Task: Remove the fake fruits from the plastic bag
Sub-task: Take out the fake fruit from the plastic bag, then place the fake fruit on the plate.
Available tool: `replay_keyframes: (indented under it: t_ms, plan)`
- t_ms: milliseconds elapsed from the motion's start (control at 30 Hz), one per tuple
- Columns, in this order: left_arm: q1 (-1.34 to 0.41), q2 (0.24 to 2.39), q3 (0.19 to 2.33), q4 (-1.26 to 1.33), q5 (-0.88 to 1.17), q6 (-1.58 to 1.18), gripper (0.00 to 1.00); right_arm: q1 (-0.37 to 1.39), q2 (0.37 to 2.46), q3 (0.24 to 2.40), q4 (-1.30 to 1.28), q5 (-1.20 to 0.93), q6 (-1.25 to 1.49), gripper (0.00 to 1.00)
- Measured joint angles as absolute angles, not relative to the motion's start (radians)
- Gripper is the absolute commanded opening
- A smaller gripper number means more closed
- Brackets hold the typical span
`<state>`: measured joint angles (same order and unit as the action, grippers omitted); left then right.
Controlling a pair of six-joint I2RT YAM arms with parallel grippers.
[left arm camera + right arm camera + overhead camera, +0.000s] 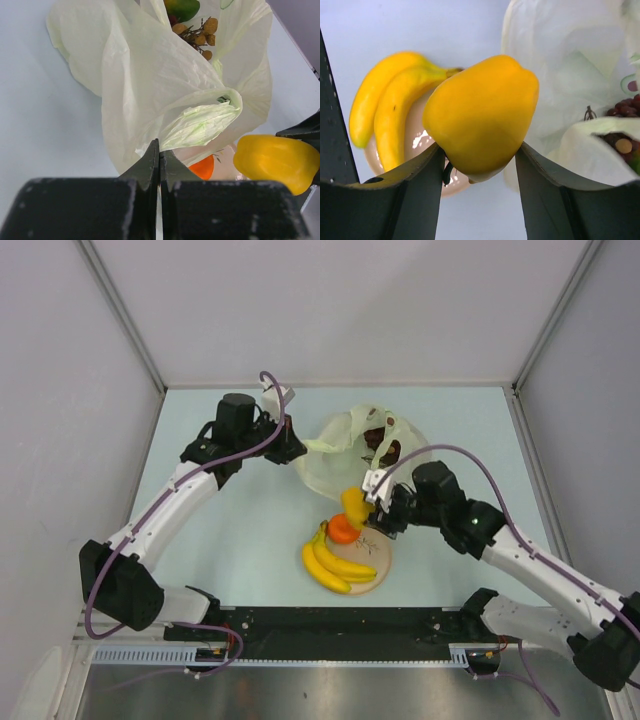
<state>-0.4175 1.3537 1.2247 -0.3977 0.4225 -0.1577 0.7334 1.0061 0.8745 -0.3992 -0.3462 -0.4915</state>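
Right pincer (479, 150) grips a glossy, plump yellow pepper-like piece (480, 107).

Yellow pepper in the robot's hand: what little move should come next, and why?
Probably lower it a little onto the bare part of the plate and open. The right gripper is shut on the yellow pepper, outside the plastic bag, close to the orange and banana bunch on the plate. The left gripper pinches the bag.

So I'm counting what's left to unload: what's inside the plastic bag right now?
At the open mouth of the plastic bag, a grape bunch and part of a mango show. Crumpled plastic hides anything deeper.
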Motion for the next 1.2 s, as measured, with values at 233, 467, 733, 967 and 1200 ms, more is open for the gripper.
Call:
replay_keyframes:
  t_ms: [233, 467, 733, 967, 1200]
  plan:
    - [-0.418, 1.354, 1.225, -0.398, 0.424, -0.162, 0.0, 0.747, 0.883, 0.735, -0.459, -0.31, -0.569, 0.35]
    - [-0.42, 1.354, 1.225, -0.398, 0.424, -0.167, 0.0, 0.747, 0.855, 0.639, -0.463, -0.284, -0.611, 0.35]
    - [-0.421, 1.354, 1.225, -0.398, 0.423, -0.167, 0.0, 0.747, 0.852, 0.556, -0.455, -0.274, -0.648, 0.35]
    - [-0.421, 1.354, 1.225, -0.398, 0.422, -0.167, 0.0, 0.754, 0.892, 0.524, -0.415, -0.308, -0.71, 0.35]
    - [-0.425, 1.36, 1.225, -0.399, 0.421, -0.165, 0.0, 0.772, 0.993, 0.517, -0.36, -0.378, -0.815, 0.35]
